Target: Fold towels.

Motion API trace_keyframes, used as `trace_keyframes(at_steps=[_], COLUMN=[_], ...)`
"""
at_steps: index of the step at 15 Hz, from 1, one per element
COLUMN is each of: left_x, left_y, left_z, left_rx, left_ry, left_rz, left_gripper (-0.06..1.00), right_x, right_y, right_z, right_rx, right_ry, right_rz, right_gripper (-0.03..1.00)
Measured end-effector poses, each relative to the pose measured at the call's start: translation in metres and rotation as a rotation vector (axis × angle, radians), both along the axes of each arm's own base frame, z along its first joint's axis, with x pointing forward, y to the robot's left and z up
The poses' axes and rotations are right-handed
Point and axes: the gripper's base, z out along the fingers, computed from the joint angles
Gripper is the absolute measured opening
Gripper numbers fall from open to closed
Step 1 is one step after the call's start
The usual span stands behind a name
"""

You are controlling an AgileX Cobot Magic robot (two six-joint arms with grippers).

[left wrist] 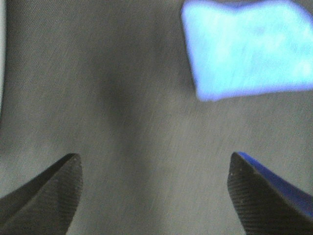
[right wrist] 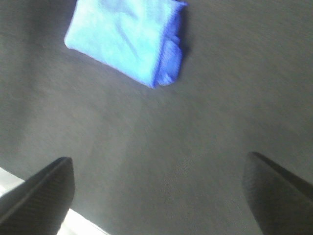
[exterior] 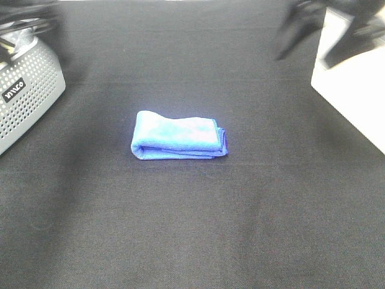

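Observation:
A blue towel [exterior: 179,143] lies folded into a small rectangle in the middle of the black tablecloth [exterior: 192,229]. It also shows in the left wrist view [left wrist: 249,49] and in the right wrist view [right wrist: 127,39], with its layered edges on one side. My left gripper [left wrist: 154,191] is open and empty above bare cloth, well away from the towel. My right gripper [right wrist: 159,191] is open and empty too, also apart from the towel. In the exterior high view the left arm [exterior: 30,18] is a blur at the far left corner. The right arm [exterior: 301,30] is a blur at the far right.
A grey perforated box [exterior: 24,96] stands at the left edge of the table. A white surface [exterior: 355,96] borders the cloth at the right, and a strip of it shows in the right wrist view [right wrist: 83,223].

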Motion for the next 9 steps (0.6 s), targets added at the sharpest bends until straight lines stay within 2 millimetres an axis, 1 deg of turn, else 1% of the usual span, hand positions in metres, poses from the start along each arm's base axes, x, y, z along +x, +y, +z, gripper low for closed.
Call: trace_keyframes(at_steps=[1, 2, 3, 4, 5, 6, 7, 9], left_x=[-0.021, -0.044, -0.080, -0.106, -0.129, -0.154, -0.176, -0.221], left_y=[0.005, 0.010, 0.018, 0.024, 0.028, 0.034, 0.039, 0.048], left_z=[0.005, 0.008, 0.012, 0.013, 0.012, 0.011, 0.005, -0.006], left_rx=[0.011, 0.013, 0.005, -0.002, -0.006, -0.011, -0.015, -0.027], left_ry=[-0.002, -0.013, -0.054, -0.085, -0.111, -0.144, -0.168, -0.231], left_rz=[-0.001, 0.001, 0.006, 0.010, 0.012, 0.013, 0.015, 0.016], left_gripper=[0.77, 0.77, 0.77, 0.77, 0.77, 0.77, 0.77, 0.77], right_x=[-0.018, -0.037, -0.067, -0.088, -0.110, -0.119, -0.149, -0.186], right_y=[-0.004, -0.008, -0.014, -0.019, -0.023, -0.025, -0.031, -0.038], right_z=[0.011, 0.014, 0.013, 0.011, 0.006, 0.005, -0.010, -0.026], right_rx=[-0.010, -0.021, -0.035, -0.044, -0.051, -0.052, -0.052, -0.056], right_ry=[-0.026, -0.036, -0.058, -0.079, -0.103, -0.124, -0.150, -0.194], right_rz=[-0.008, -0.018, -0.031, -0.039, -0.051, -0.058, -0.078, -0.091], right_gripper=[0.88, 0.88, 0.88, 0.88, 0.88, 0.88, 0.88, 0.88])
